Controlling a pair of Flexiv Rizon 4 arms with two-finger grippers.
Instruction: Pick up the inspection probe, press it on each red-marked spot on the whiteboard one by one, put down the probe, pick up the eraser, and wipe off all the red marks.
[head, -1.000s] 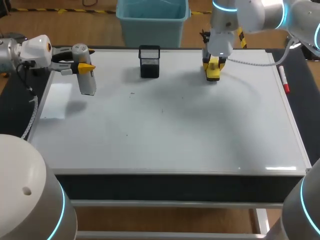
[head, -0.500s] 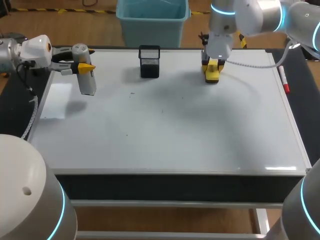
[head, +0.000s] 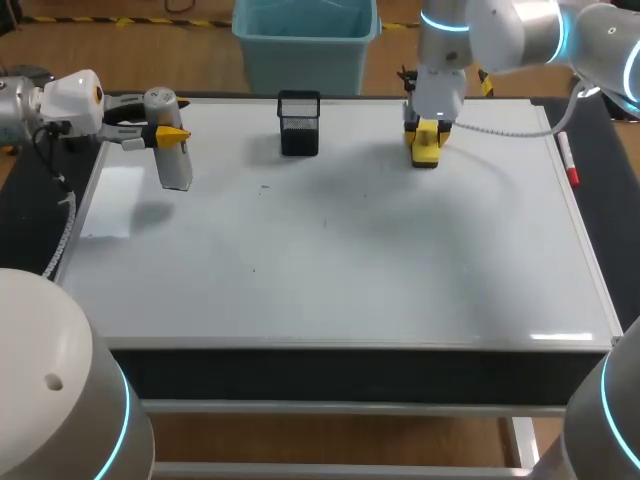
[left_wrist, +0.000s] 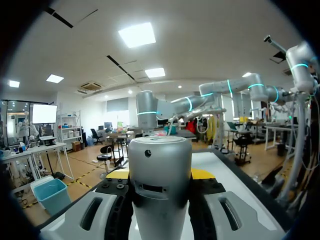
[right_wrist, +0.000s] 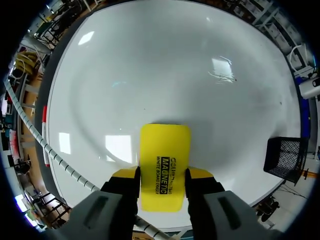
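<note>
Head view first: where is the eraser sitting?

It is sitting at the far side of the whiteboard, right of the middle, and the right tool is opening around it, letting it go. Whether its underside is pressing on the board, I am not managing to tell.

Which way is it pointing?

In the right wrist view the eraser is running lengthwise straight out from between the yellow tips of the right tool, its free end pointing over the open board. In the head view that long axis is running from the far edge toward the near one.

What is standing around it?

A black mesh holder is standing on the board to its left, near but apart. From the wrist the mesh holder is showing off to one side of the fingers. A white cable is trailing from the right arm across the far right part of the board, and a red marker is lying along the board's right edge, well apart. Ahead of the eraser's free end the board is showing only a few tiny dark specks.

And the probe?

It is hanging at the far left of the board, with the left tool coming in sideways and grasping it. Its long axis is standing roughly upright, rounded cap up, and its shadow is falling apart from it on the board. In the left wrist view the probe is filling the gap of the left tool, both fingers touching it.
</note>
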